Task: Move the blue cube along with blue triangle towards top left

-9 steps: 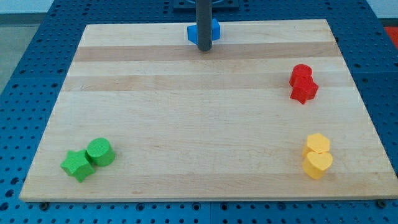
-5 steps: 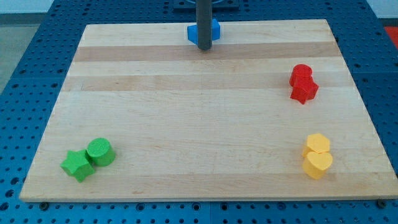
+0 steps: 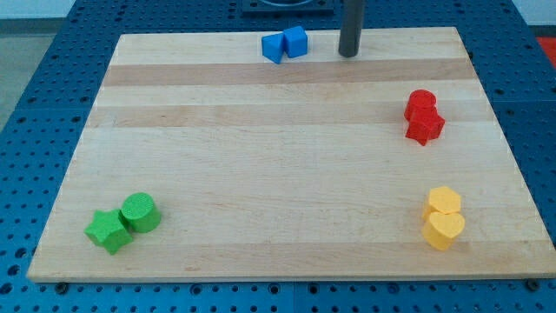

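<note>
The blue cube (image 3: 296,41) and the blue triangle (image 3: 274,48) sit touching each other at the top middle of the wooden board (image 3: 278,174), the triangle on the cube's left. My tip (image 3: 348,54) is to the right of the cube, apart from it by a clear gap, near the board's top edge. Neither blue block is hidden by the rod.
Two red blocks (image 3: 423,116) sit together at the right. Two yellow blocks (image 3: 444,218) sit at the lower right, the lower one heart-shaped. A green star (image 3: 109,230) and a green cylinder (image 3: 140,211) sit at the lower left.
My rod has moved from in front of the blue blocks to their right, uncovering them. The blocks have not visibly moved.
</note>
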Controlling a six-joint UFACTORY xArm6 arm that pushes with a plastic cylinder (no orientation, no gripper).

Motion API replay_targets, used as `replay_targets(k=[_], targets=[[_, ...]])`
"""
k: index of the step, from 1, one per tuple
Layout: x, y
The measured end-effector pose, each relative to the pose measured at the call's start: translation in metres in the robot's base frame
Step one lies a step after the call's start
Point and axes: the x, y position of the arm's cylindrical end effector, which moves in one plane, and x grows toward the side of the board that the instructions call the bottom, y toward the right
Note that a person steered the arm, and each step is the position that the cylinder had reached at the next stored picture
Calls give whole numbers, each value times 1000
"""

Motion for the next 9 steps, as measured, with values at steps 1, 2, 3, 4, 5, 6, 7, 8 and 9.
replay_targets(k=[1,2,3,4,5,6,7,8,9], targets=[[-27,3],[-27,-2],[-19,-57],[-10,-100],[-10,-103],[-10,-120],[-9,-143],[-2,-154],[-1,-155]])
